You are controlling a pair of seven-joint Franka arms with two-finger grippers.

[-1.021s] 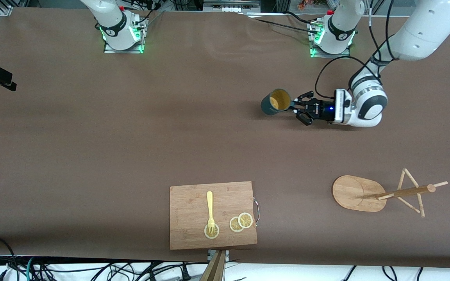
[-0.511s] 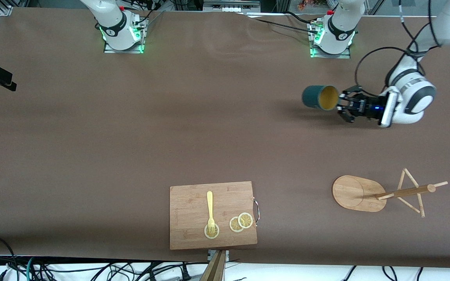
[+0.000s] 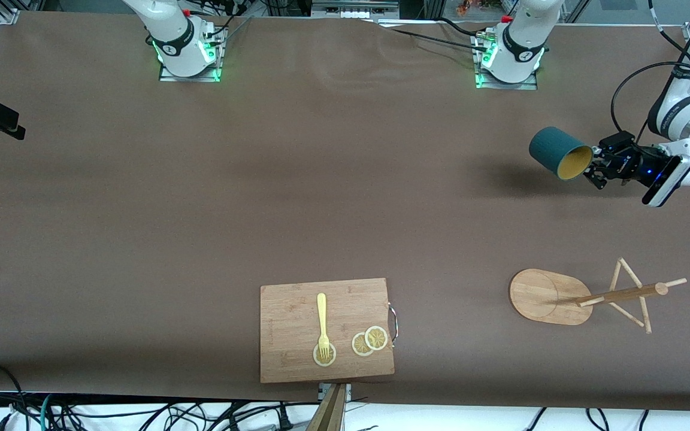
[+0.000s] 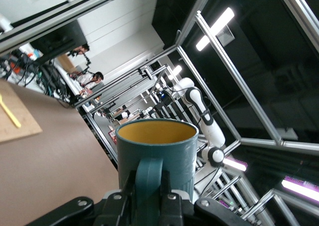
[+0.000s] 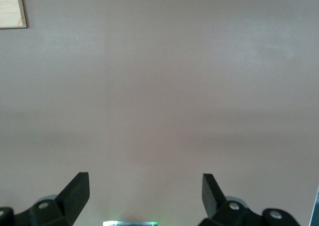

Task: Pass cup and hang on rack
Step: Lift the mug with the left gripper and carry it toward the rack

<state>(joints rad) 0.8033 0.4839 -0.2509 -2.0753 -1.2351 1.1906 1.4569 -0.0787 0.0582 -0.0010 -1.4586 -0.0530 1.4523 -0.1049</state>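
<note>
The cup (image 3: 557, 158) is dark teal with a yellowish inside. It hangs tilted in the air, mouth turned toward the front camera, over the table at the left arm's end. My left gripper (image 3: 595, 166) is shut on its handle; the left wrist view shows the cup (image 4: 157, 146) with the handle clamped between the fingers (image 4: 149, 198). The rack (image 3: 620, 294), a bamboo mug tree on an oval base (image 3: 536, 296), stands on the table nearer the front camera than the spot under the cup. My right gripper (image 5: 145, 186) is open and empty over bare table, at the left edge of the front view.
A wooden cutting board (image 3: 326, 329) with a yellow fork (image 3: 321, 317) and lemon slices (image 3: 369, 341) lies at the table's front edge, mid-table. Its corner shows in the right wrist view (image 5: 11, 6). The arm bases (image 3: 186, 45) stand along the table's back edge.
My left gripper has carried the cup toward the left arm's end of the table, and the cup's mouth has turned from facing up toward the front camera. The right arm has not moved.
</note>
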